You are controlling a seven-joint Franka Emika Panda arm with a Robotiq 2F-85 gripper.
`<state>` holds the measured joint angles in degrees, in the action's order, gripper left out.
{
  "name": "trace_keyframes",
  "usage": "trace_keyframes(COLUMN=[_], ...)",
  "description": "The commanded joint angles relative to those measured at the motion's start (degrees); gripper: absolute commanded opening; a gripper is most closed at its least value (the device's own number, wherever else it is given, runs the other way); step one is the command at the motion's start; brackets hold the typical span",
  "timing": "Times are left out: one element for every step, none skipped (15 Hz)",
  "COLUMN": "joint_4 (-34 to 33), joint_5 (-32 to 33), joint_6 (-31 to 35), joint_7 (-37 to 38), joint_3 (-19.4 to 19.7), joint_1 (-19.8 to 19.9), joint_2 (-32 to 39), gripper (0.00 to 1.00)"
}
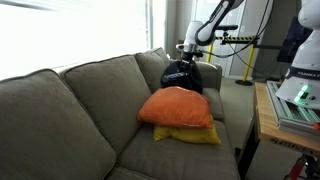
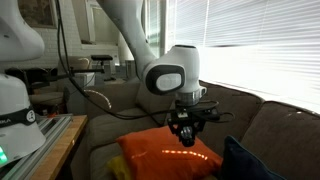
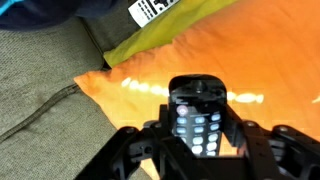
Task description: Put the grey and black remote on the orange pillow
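Holding the grey and black remote point(image 3: 196, 105) by its two sides, your gripper point(image 3: 198, 135) hovers just above the orange pillow point(image 3: 275, 70). You are in the placing step. Next, I judge, you must lower it onto the pillow's middle, then open the jaws.

Grey-green fabric sofa point(image 1: 60, 110). Seat carries flat yellow pillow point(image 1: 197, 136), under puffy orange fabric pillow point(image 1: 178, 105), and dark blue-black bundle point(image 1: 182, 75) in corner.

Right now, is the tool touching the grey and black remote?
Touching. The wrist view shows the tool clamping the remote from both sides, over the orange pillow.
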<state>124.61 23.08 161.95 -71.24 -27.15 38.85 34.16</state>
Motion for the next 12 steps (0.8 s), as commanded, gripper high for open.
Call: trace_keyframes(joint_4=[-0.4,-0.9,-1.1,-1.1,-1.2,-1.5,-2.0,-2.7,-3.2,-3.8,-4.5,-4.9], joint_5=[-6.1,-6.1,-6.1,-6.1,-5.7,-5.3,-4.5,-4.5,-3.6,-3.5,-3.4,-3.1], joint_6=[1.0,1.0,0.9,0.9,1.1,1.4,1.6,0.9,1.3,0.9,0.9,1.2], joint_7=[-4.6,-4.8,-4.8,-4.8,-6.4,-7.6,-9.1,-10.9,-12.0,-13.3,-14.2,-15.1], joint_3=[4.8,5.7,6.1,6.1,6.8,8.6,10.3,11.1,12.7,13.7,14.7,15.7], joint_1=[-6.0,-7.3,-7.9,-8.0,-8.6,-10.6,-12.6,-14.0,-16.0,-17.7,-19.3,-20.8], joint_2=[-1.0,-1.0,-1.0,-1.0,-0.8,-0.8,-0.5,0.0,0.3,0.6,1.2,1.5], gripper=[0.53,0.53,0.53,0.28,0.28,0.28,0.28,0.28,0.28,0.28,0.28,0.28])
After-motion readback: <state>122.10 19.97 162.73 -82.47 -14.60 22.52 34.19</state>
